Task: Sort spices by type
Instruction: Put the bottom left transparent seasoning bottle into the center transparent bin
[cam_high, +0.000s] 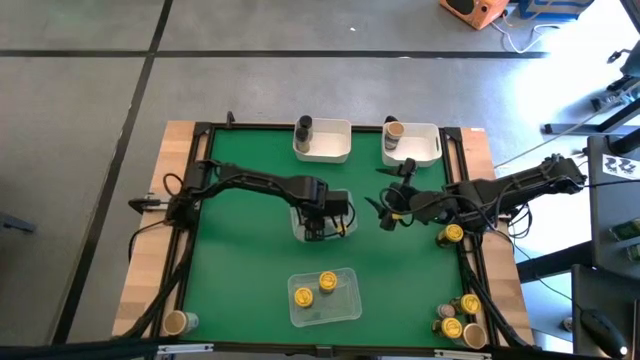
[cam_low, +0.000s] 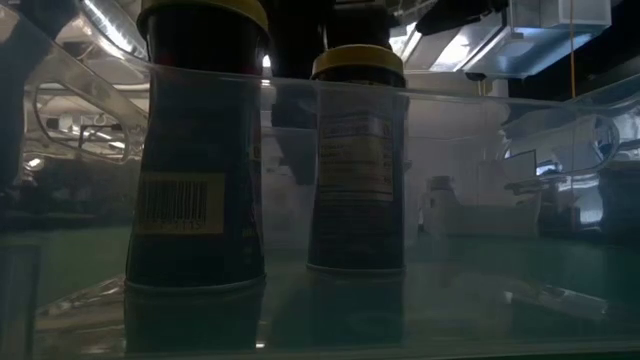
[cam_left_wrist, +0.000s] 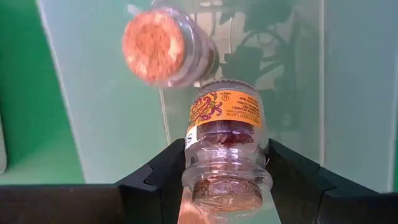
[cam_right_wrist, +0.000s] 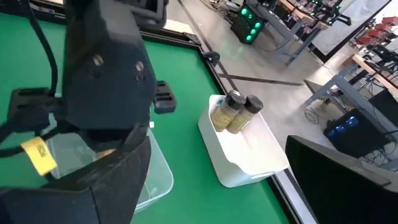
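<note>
My left gripper (cam_high: 318, 222) is over the table's middle, above a clear tray (cam_high: 300, 228), and is shut on a clear spice jar (cam_left_wrist: 224, 146) that has an orange label and a reddish-brown top. A second reddish-brown-topped jar (cam_left_wrist: 158, 46) stands on its base in that tray. My right gripper (cam_high: 386, 212) hovers open to the tray's right, touching nothing. Two yellow-lidded jars (cam_high: 314, 290) stand in another clear tray (cam_high: 345, 308) near the front edge. In the low view they are the left jar (cam_low: 195, 150) and the right jar (cam_low: 357, 160). My left gripper pinches the jar between its two fingers (cam_left_wrist: 163, 177), on the glass sides just under its reddish-brown top (cam_left_wrist: 227, 194). The fingers come from above, pointing down. The jar hangs upright below them over the tray; whether its base touches the tray floor I cannot tell.
At the far edge stand two white bins: the left bin (cam_high: 335, 145) holds two dark-lidded jars, the right bin (cam_high: 422, 145) a tan-lidded jar (cam_high: 394, 130). Loose jars stand at the right edge (cam_high: 452, 235), the front right corner (cam_high: 458, 318) and the front left corner (cam_high: 178, 322).
</note>
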